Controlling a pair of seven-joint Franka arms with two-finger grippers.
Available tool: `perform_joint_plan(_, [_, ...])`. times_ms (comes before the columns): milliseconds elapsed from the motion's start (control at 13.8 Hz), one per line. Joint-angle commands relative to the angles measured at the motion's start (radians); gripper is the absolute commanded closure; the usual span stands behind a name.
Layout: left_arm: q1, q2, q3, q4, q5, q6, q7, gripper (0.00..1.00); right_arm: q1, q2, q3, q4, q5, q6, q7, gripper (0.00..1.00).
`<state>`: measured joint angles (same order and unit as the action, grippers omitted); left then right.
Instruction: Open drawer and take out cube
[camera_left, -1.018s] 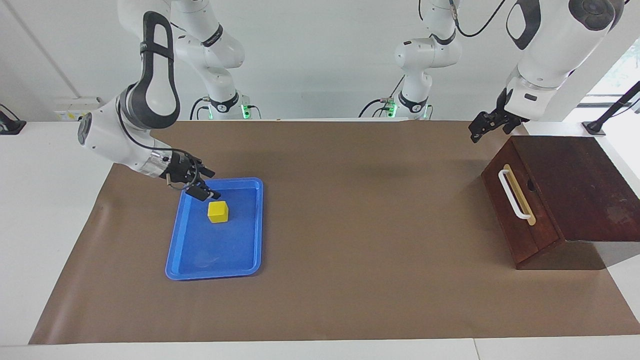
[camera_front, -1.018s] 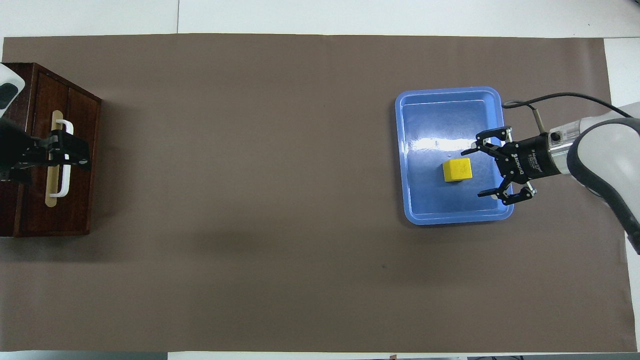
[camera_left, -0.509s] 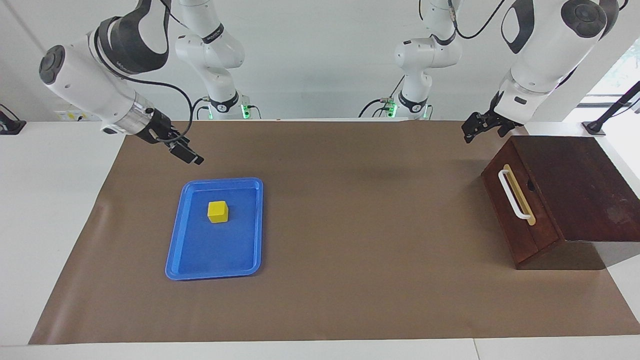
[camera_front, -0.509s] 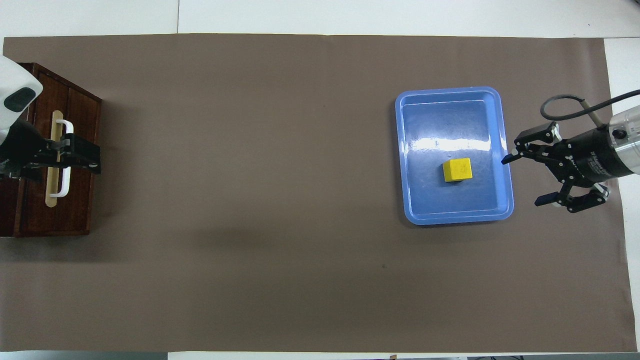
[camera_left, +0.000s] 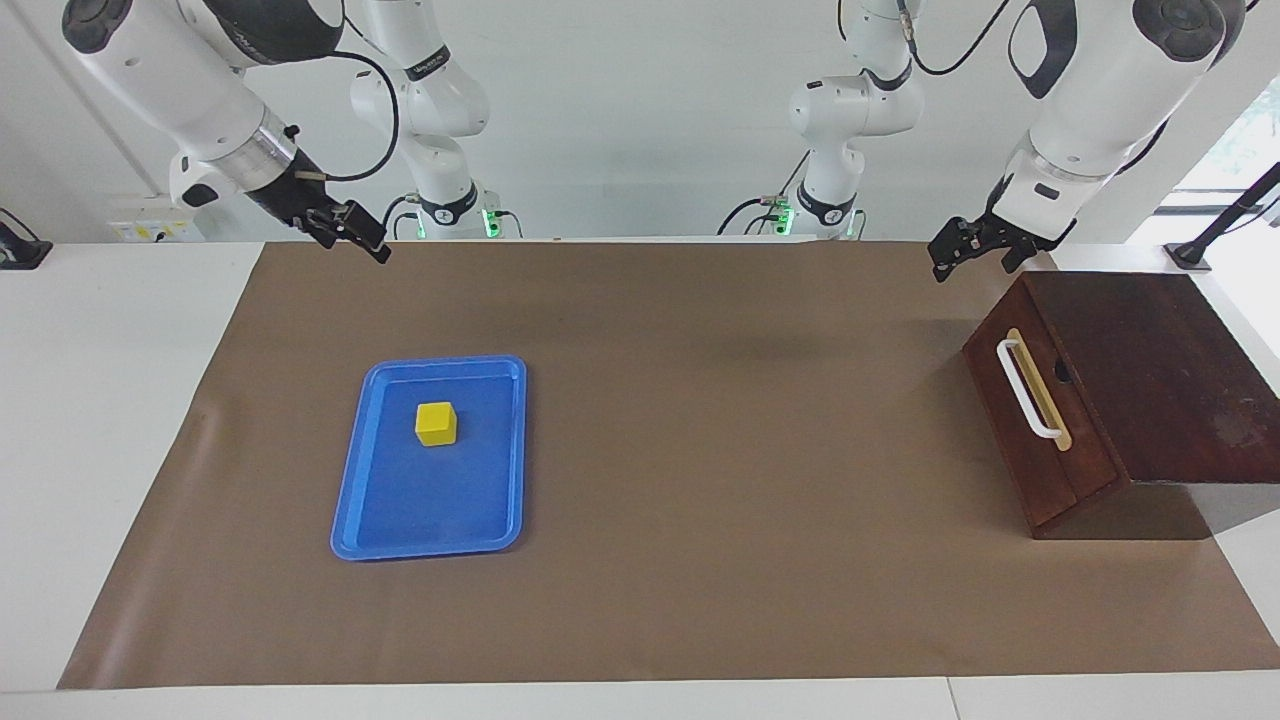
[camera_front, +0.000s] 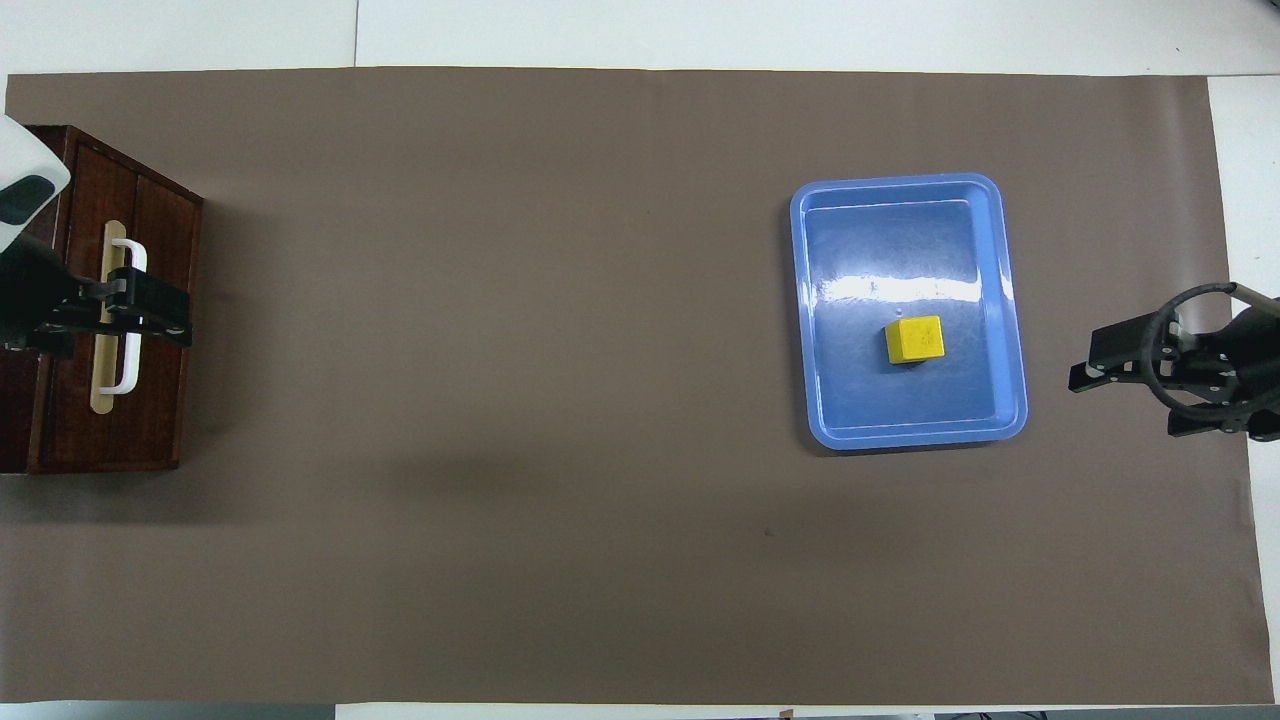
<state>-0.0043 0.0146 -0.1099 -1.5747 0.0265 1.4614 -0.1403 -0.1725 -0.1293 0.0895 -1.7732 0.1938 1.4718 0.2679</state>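
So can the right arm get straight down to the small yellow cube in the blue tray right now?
Probably yes: the small yellow cube lies uncovered in the flat blue plastic tray, and the right gripper is open with nothing between.

The cube is bright yellow, lying in a glossy blue tray. The drawer is dark reddish-brown wood with a white handle on a tan strip. A plain brown mat covers the white table. White arms carry black grippers.

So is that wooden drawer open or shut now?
Shut. The drawer front sits flush with its cabinet, no pale interior showing; the yellow cube lies in the blue tray.
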Motion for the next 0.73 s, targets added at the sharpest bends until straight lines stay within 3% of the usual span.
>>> perform_joint_plan(0, [-0.01,-0.005,0.016,0.005,-0.005,-0.003,0.051,0.0,-0.001,0.01,0.012,0.063,-0.083,-0.022,-0.184,0.0])
perform_joint_plan(218, [0.001,-0.008,0.016,-0.005,-0.005,-0.001,0.057,0.0,-0.022,0.013,0.05,0.135,-0.125,-0.034,-0.321,0.0])
perform_joint_plan(436, [0.007,-0.01,0.016,-0.005,-0.005,-0.001,0.045,0.0,-0.036,0.074,0.065,0.256,-0.148,-0.082,-0.439,0.0])
perform_joint_plan(655, [0.004,-0.01,0.015,-0.007,-0.005,-0.004,0.042,0.0,-0.035,0.085,0.073,0.245,-0.198,-0.068,-0.487,0.0])
